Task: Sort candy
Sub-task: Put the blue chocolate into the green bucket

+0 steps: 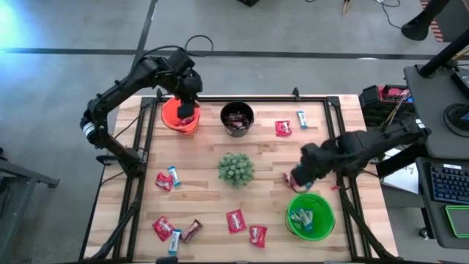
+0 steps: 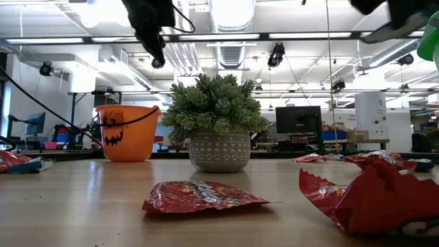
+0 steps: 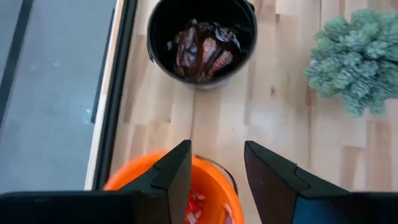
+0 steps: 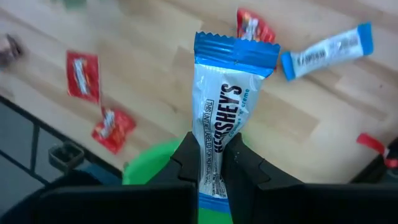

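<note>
My right gripper (image 4: 211,146) is shut on a light blue and white candy bar (image 4: 221,93) and hangs just beyond the far rim of the green bucket (image 1: 310,215), which holds more blue and white candy. My left gripper (image 3: 216,149) stands open with nothing between its fingers, above the orange bucket (image 3: 208,196) at the far left, where red wrappers show inside. Beside it, the black bucket (image 3: 202,37) holds dark brown candy. In the high view the left gripper (image 1: 187,111) is over the orange bucket (image 1: 176,117), and the right gripper (image 1: 299,181) is right of the plant. My right gripper pinches the bar's two long side edges between its two fingers, near the bar's lower end (image 4: 214,140). The bar runs along the fingers, and its crimped blue end (image 4: 236,53) sticks out past the fingertips. It is lifted clear, over the green bucket's rim (image 4: 149,158).
A spiky green plant in a pot (image 1: 236,169) stands mid-table. Loose candy lies around it: red (image 1: 283,128) and blue-white (image 1: 302,119) at the far right, red (image 1: 236,220) and brown (image 1: 191,230) near the front, a small group (image 1: 165,179) at the left.
</note>
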Robot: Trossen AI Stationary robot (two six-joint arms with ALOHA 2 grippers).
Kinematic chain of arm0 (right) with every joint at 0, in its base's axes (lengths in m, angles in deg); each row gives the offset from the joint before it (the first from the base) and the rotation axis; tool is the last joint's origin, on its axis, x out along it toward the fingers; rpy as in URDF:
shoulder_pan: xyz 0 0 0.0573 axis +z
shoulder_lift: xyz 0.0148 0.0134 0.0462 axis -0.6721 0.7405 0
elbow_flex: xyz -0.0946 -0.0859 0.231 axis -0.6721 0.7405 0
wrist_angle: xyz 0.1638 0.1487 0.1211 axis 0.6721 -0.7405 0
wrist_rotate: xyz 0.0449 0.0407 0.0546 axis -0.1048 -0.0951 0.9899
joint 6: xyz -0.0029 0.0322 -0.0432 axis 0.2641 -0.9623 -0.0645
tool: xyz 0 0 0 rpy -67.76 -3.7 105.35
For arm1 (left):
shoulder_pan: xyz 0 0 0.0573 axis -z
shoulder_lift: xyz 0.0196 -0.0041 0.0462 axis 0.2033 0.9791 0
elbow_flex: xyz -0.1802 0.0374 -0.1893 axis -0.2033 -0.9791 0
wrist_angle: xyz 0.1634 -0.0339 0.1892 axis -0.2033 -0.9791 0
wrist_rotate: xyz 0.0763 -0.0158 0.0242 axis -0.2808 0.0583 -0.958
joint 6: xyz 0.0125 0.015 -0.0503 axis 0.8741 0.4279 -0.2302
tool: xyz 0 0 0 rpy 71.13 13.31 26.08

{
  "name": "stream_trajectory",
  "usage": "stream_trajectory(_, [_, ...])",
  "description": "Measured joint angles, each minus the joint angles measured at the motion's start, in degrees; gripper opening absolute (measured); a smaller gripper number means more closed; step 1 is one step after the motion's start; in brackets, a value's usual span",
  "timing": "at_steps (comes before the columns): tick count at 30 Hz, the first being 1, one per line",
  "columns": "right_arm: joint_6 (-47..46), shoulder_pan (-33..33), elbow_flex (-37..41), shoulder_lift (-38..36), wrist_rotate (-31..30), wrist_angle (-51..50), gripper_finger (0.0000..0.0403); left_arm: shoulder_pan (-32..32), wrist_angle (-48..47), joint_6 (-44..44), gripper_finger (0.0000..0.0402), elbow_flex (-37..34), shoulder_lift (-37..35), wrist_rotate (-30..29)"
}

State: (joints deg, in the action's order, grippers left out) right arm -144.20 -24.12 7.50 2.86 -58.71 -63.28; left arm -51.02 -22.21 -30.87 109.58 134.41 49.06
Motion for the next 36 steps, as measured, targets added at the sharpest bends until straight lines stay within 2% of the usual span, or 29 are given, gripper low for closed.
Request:
stream_trajectory(7, [-9.7,11.1,0.6,0.0,-4.2,1.2,0.0029,0.0,-5.0,-6.0,0.0130,0.0,-3.8,0.1])
stream_trajectory(14, [-14.3,18.7,0.8,1.0,-8.2,6.8,0.0029,0.0,-7.0,-11.9,0.0130,0.0,-8.0,0.1])
stream_trajectory(20, [-14.3,22.2,0.7,4.7,-8.2,10.9,0.0029,0.2,-7.2,-16.5,0.0130,0.0,-11.7,0.2])
stream_trajectory(31, [-16.8,27.3,0.4,8.3,-6.4,10.9,0.0029,0.2,-7.9,-21.3,0.0130,0.0,-14.9,0.6])
stream_trajectory(36, [-15.6,27.7,0.5,9.9,-2.2,10.7,0.0058,0.2,-11.4,-23.4,0.0130,0.0,-15.0,0.6])
